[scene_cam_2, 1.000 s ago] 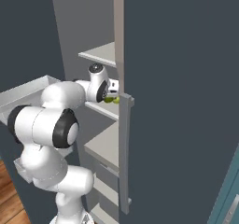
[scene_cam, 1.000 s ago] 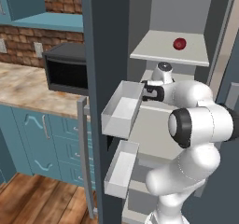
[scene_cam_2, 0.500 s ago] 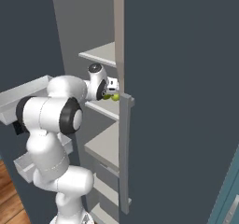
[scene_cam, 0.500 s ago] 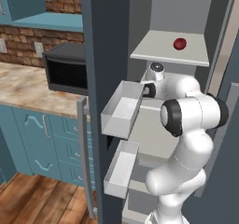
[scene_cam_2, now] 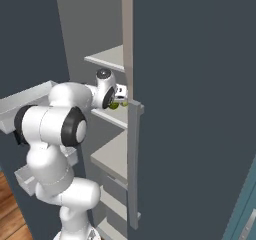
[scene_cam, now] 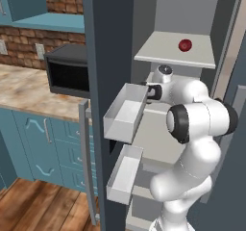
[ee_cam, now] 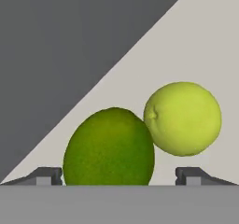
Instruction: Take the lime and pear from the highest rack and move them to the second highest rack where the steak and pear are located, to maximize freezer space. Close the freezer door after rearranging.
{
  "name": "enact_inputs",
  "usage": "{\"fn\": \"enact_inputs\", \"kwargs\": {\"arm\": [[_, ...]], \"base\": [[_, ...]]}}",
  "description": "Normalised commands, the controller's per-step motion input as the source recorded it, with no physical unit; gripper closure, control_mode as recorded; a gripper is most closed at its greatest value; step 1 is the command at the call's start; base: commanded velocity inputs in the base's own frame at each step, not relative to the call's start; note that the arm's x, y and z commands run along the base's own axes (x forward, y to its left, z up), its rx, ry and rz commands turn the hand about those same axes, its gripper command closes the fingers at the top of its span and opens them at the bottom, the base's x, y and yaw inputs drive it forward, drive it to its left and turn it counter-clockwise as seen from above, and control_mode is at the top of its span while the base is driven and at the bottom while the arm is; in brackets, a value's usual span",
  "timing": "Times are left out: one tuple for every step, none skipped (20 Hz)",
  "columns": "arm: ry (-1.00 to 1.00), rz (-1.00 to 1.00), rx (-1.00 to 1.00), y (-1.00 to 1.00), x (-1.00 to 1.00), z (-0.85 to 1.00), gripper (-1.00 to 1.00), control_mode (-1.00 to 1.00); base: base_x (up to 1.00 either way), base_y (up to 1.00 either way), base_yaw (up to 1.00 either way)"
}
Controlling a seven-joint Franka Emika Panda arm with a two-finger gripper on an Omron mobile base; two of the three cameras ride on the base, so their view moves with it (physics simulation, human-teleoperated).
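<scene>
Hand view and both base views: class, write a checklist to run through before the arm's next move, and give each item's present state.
1. Round mid-green lime sits between the fingertips of the gripper: ok.
2. Jaws open, with a gap showing on one side of the lime: ok.
3. Lime lies beside the small pale yellow-green ball, apparently touching it: ok.
4. Lime rests on the shelf below the top one: cannot tell, its underside is hidden.
5. Round dark red ball moved down: not ok, it sits on the topmost pale grey shelf.
6. Dark slate-blue freezer door closed: not ok, it stands open.
</scene>
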Motion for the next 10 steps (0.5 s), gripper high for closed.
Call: {"fn": "enact_inputs", "kwargs": {"arm": [[0.00, -0.02, 0.12, -0.14, -0.48, 0.00, -1.00, -1.00], [0.00, -0.03, 0.13, -0.15, -0.46, 0.00, -1.00, -1.00], [0.00, -0.04, 0.13, -0.15, -0.48, 0.00, -1.00, -1.00], [-0.01, -0.04, 0.13, -0.15, -0.56, 0.00, -1.00, -1.00], [-0.01, -0.03, 0.12, -0.14, -0.57, 0.02, -1.00, -1.00], [-0.09, -0.04, 0.13, -0.13, -0.69, 0.07, -1.00, -1.00], [-0.15, -0.08, 0.11, -0.10, -0.75, 0.14, -1.00, -1.00], [-0.18, -0.10, 0.10, -0.08, -0.77, 0.16, -1.00, -1.00], [-0.26, -0.11, 0.06, -0.02, -0.81, 0.28, -1.00, -1.00], [-0.27, -0.08, 0.05, -0.02, -0.81, 0.31, -1.00, -1.00]], "base": [[0.00, 0.00, 0.00], [0.00, 0.00, 0.00], [0.00, 0.00, 0.00], [0.00, 0.00, 0.00], [0.00, 0.00, 0.00], [0.00, 0.00, 0.00], [0.00, 0.00, 0.00], [0.00, 0.00, 0.00], [0.00, 0.00, 0.00], [0.00, 0.00, 0.00]]}}
